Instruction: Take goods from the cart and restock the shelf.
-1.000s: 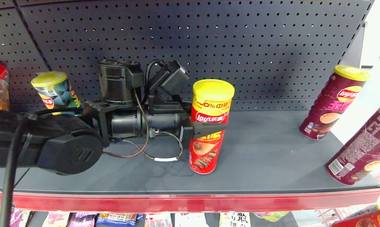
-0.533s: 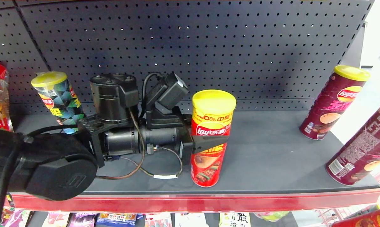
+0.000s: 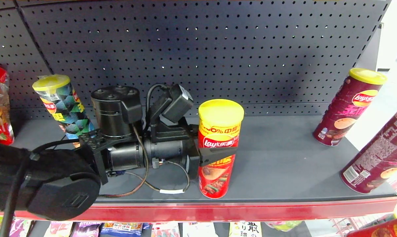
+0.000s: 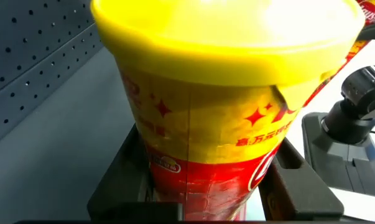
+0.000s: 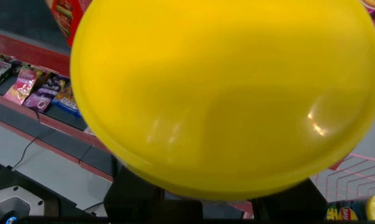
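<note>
Red cylindrical chip can with yellow plastic lid (image 3: 220, 131) stands upright on the dark grey shelf board (image 3: 284, 164), close to its red front lip (image 3: 267, 207). We see bare board rightward until two maroon chip cans (image 3: 348, 107); a teal-patterned can (image 3: 62, 102) stands far left. Left gripper (image 3: 218, 152) lies level, its arm off to the left, jaws clamped around the can's middle. Right gripper (image 5: 209, 202) clasps a second yellow-lidded can (image 5: 224, 93), below shelf height.
</note>
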